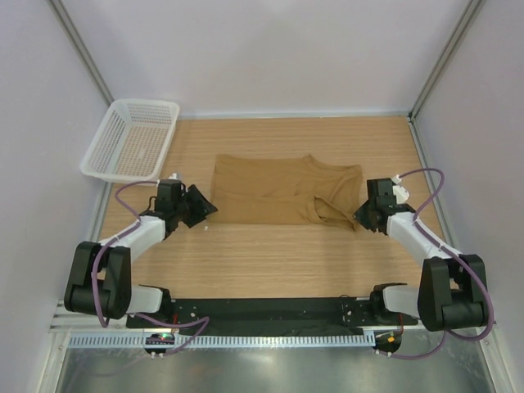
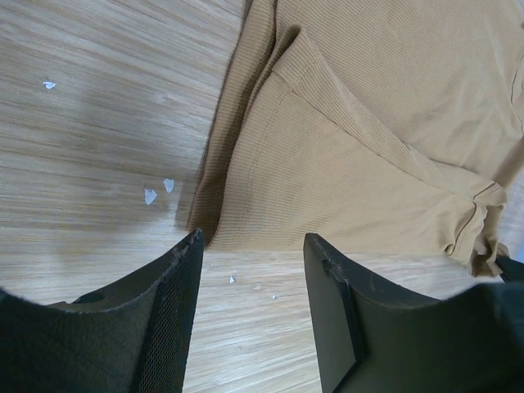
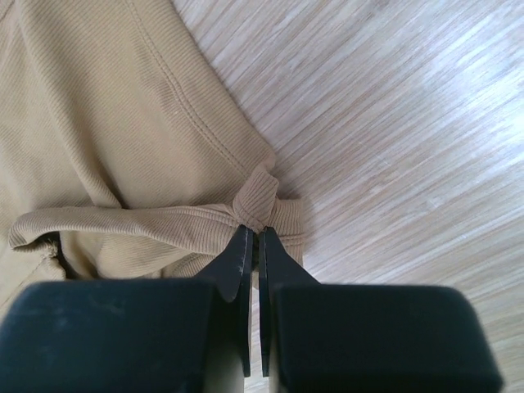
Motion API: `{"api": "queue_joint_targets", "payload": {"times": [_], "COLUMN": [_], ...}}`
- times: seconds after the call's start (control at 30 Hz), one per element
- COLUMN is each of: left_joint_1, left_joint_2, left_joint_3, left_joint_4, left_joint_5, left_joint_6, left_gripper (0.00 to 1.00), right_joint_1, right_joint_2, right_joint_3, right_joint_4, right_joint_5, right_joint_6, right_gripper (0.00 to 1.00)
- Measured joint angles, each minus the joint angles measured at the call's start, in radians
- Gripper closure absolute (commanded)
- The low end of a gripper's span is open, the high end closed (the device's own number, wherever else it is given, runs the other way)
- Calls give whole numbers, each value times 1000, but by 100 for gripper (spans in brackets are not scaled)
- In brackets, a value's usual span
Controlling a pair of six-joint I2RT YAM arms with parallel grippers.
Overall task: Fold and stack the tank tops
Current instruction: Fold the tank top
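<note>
A: How do the arms sit?

B: Both reach forward from their bases and bend inward. The left arm (image 1: 139, 236) angles toward the near left corner of the tank top (image 1: 282, 190), and the right arm (image 1: 413, 233) angles toward its near right corner. The top lies flat across the middle of the table (image 1: 278, 262), with its straps bunched at the right end.

A: And the left claw (image 2: 254, 237)?

B: Its fingers are about half open and hold nothing. The corner of the cloth lies just ahead of the gap, close to one fingertip. I cannot tell whether it touches.

A: The right claw (image 3: 255, 232)?

B: It is pinched together on a small bunched fold at the edge of the top, where a strap meets the hem.

A: Does one view add anything?

B: Only the overhead camera shows the white mesh basket (image 1: 147, 102), which sits at the far left corner, well apart from the top. The left wrist camera shows the ribbed cloth folded over itself and some white flecks (image 2: 155, 193) on the wood. The right wrist camera shows the pinch up close.
</note>
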Motion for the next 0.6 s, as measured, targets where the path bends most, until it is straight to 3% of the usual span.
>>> {"api": "queue_joint_targets", "payload": {"times": [0.2,0.3,0.5,0.57,0.6], "left_joint_1": [0,0,0,0,0], "left_joint_2": [5,7,14,18,18], "left_joint_3": [0,0,0,0,0], "left_joint_4": [0,0,1,1,0], "left_joint_5": [0,0,0,0,0], "left_joint_6": [0,0,0,1,1], "left_gripper": [47,47,47,47,47], "right_joint_1": [-18,-40,-102,-129,-143], "right_joint_2": [22,71,201,233,246], "right_joint_3": [98,185,258,256,254], "right_joint_4": [-77,-105,-114,-113,-109], "right_joint_5": [16,25,40,40,39], "right_joint_6": [1,1,5,7,8], "right_gripper": [98,91,67,66,56]}}
